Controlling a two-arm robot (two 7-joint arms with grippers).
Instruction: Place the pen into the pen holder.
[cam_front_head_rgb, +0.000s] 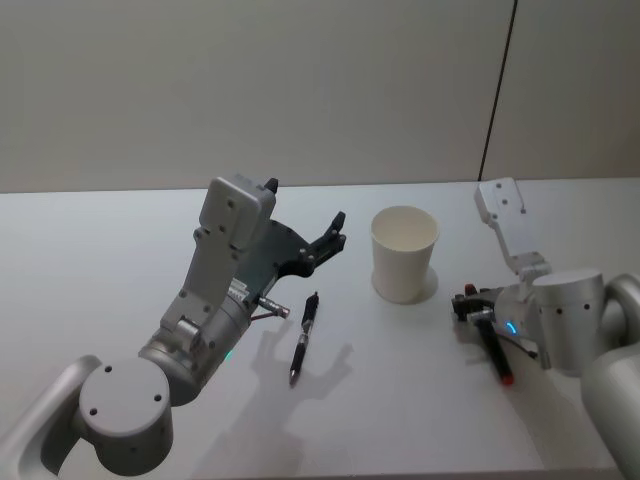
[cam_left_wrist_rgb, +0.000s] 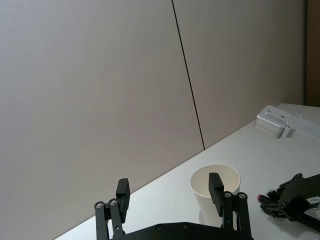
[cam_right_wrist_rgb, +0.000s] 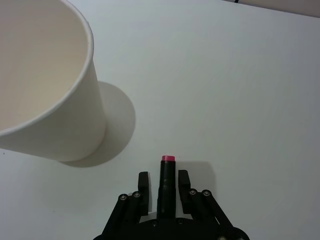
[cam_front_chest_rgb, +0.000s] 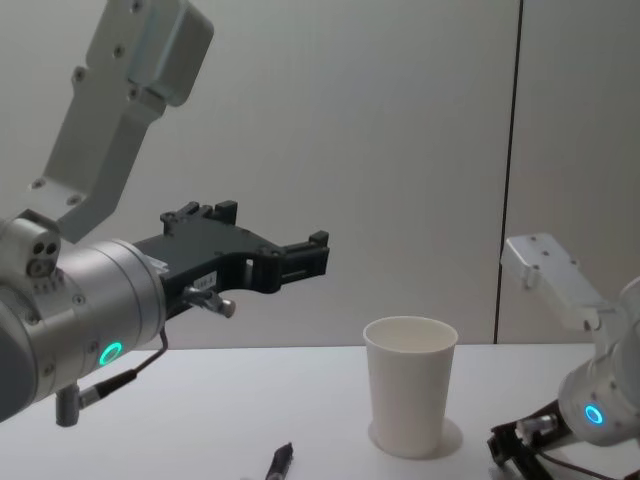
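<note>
A black pen (cam_front_head_rgb: 303, 338) (cam_front_chest_rgb: 279, 462) lies on the white table, left of the pen holder (cam_front_head_rgb: 404, 262) (cam_front_chest_rgb: 408, 390) (cam_right_wrist_rgb: 45, 90) (cam_left_wrist_rgb: 227, 182), an upright white paper cup. My left gripper (cam_front_head_rgb: 338, 232) (cam_left_wrist_rgb: 169, 184) (cam_front_chest_rgb: 318, 255) hangs open and empty, raised above the table between the black pen and the cup. A second black pen with a pink-red end (cam_right_wrist_rgb: 167, 175) (cam_front_head_rgb: 497, 355) lies low at the table to the right of the cup. My right gripper (cam_front_head_rgb: 466, 303) (cam_right_wrist_rgb: 163, 176) (cam_front_chest_rgb: 505, 445) is closing around it lengthwise, and its coloured end sticks out toward the cup.
The white table (cam_front_head_rgb: 120, 250) has open room to the left and in front of the cup. A plain wall with a dark vertical seam (cam_front_chest_rgb: 510, 150) stands just behind the table's far edge.
</note>
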